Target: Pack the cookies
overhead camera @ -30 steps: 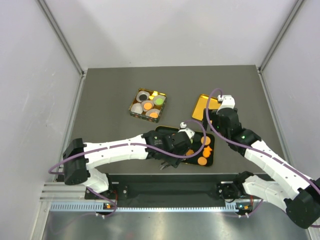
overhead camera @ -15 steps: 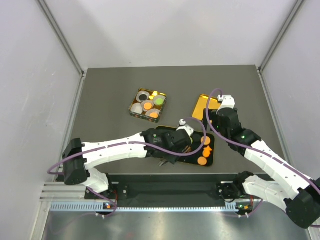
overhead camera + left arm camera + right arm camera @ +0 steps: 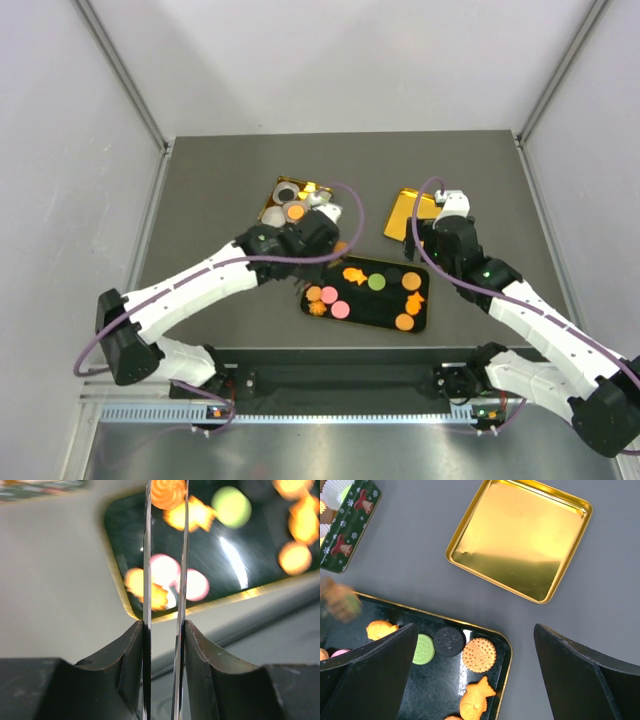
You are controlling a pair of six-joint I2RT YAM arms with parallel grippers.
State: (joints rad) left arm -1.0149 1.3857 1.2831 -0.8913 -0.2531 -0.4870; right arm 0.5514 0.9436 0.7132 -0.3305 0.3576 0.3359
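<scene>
our left end effector (image 3: 166,510) is pinched narrow on an orange cookie (image 3: 169,491) at its tips, the other cookies (image 3: 197,585) lying on the black tray (image 3: 125,540) past its fingers. our right end effector (image 3: 475,655) gapes wide, holding nothing, over the tray's corner, the gold lid (image 3: 520,540) just ahead.

Left wrist view: orange cookie (image 3: 168,492) in left gripper (image 3: 166,502) cut by top edge; cookies (image 3: 195,585) on tray (image 3: 125,535) blurred. Right wrist view: tin (image 3: 351,522) cut by left edge.

No legible text or markings
</scene>
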